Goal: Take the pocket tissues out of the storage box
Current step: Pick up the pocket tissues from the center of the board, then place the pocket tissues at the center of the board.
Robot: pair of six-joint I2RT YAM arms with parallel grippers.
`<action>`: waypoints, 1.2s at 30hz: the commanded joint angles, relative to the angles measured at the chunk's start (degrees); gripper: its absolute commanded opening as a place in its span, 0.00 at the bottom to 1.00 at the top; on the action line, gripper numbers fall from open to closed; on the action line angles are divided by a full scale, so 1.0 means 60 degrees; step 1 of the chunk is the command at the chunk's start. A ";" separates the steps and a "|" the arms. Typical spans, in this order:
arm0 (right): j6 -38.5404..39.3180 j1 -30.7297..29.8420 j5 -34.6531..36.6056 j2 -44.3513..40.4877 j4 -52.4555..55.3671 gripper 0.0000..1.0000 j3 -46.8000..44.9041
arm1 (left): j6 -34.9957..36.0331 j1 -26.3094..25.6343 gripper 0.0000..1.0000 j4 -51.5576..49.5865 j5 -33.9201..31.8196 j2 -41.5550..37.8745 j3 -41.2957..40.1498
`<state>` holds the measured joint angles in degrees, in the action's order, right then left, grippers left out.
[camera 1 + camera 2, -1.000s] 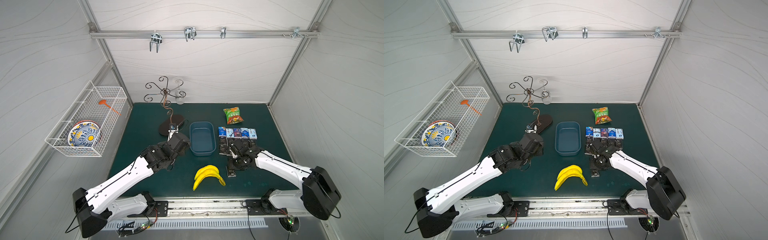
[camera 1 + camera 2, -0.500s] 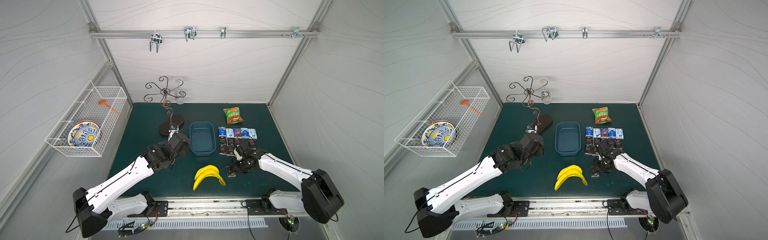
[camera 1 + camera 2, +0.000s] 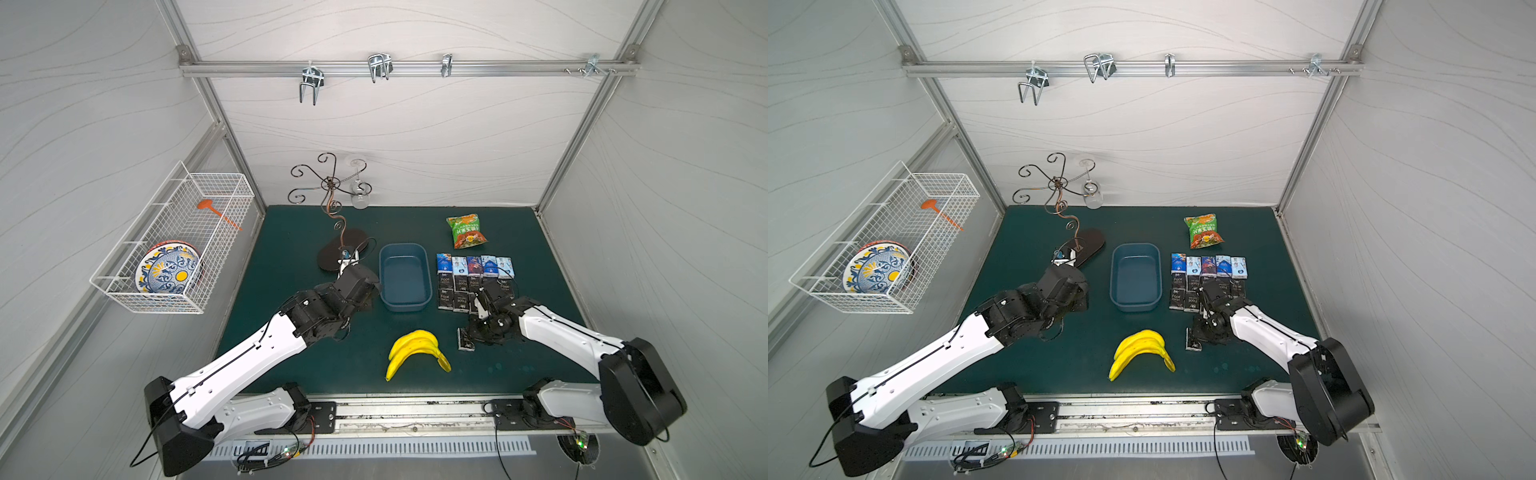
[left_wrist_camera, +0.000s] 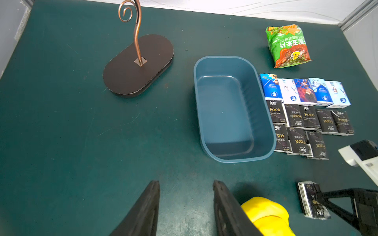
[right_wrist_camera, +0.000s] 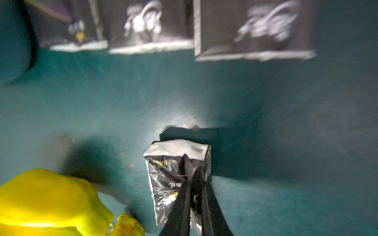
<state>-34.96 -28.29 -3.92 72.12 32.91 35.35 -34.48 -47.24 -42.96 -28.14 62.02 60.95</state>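
The blue-grey storage box (image 3: pixel 404 276) (image 3: pixel 1136 276) (image 4: pixel 231 108) stands on the green mat with nothing inside. To its right, several pocket tissues (image 3: pixel 473 276) (image 3: pixel 1208 276) (image 4: pixel 306 114) lie in neat rows, blue-white ones behind and black ones in front. One black pack (image 3: pixel 465 340) (image 3: pixel 1192 339) (image 4: pixel 311 200) (image 5: pixel 176 169) lies apart, near the bananas. My right gripper (image 5: pixel 193 175) (image 3: pixel 473 332) is shut on this pack, pinching its wrapper. My left gripper (image 4: pixel 186 183) hangs open over bare mat to the left of the box, nothing between its fingers.
Yellow bananas (image 3: pixel 417 351) (image 5: pixel 47 202) lie in front of the box, close to the held pack. A green-orange snack bag (image 3: pixel 466 230) sits behind the rows. A curly metal stand on a dark oval base (image 3: pixel 343 253) stands left of the box. A wire basket (image 3: pixel 174 249) hangs on the left wall.
My right gripper has closed on the loose black pack beside the bananas. The left arm has not moved.
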 commanded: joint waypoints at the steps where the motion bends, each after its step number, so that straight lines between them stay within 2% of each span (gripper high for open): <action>1: 0.0001 0.0268 0.0325 -0.0368 0.0600 0.11 0.0018 | 0.0136 0.0031 0.47 0.0319 0.0204 -0.0155 0.0192; 5: 0.0508 0.0913 0.0612 -0.1103 0.1430 0.12 0.0740 | 0.0121 0.0037 0.47 0.0304 0.0243 -0.0307 0.0097; 9: 0.1476 0.2478 0.0692 -0.1399 0.2035 0.13 0.1477 | 0.0125 0.0030 0.47 0.0235 0.0259 -0.0404 0.0111; 12: 0.1853 0.3445 0.0587 -0.1058 0.1903 0.13 0.1758 | 0.0054 0.0034 0.47 0.0246 0.0499 -0.0484 0.0111; 17: 0.2517 0.3616 0.1308 0.0193 0.1485 0.12 0.1963 | 0.0106 0.0035 0.47 0.0253 0.0525 -0.0587 0.0243; 26: 0.2773 0.3660 0.1966 0.1569 0.0794 0.11 0.2239 | 0.0142 0.0033 0.46 0.0069 0.0545 -0.0437 0.0510; 36: 0.2978 0.3599 0.1316 0.2688 0.0424 0.15 0.2738 | 0.0107 0.0016 0.46 -0.0113 0.0370 -0.0435 0.0640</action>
<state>-17.91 -6.66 5.52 87.59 36.27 51.22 -34.41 -47.24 -43.83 -24.95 59.29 62.17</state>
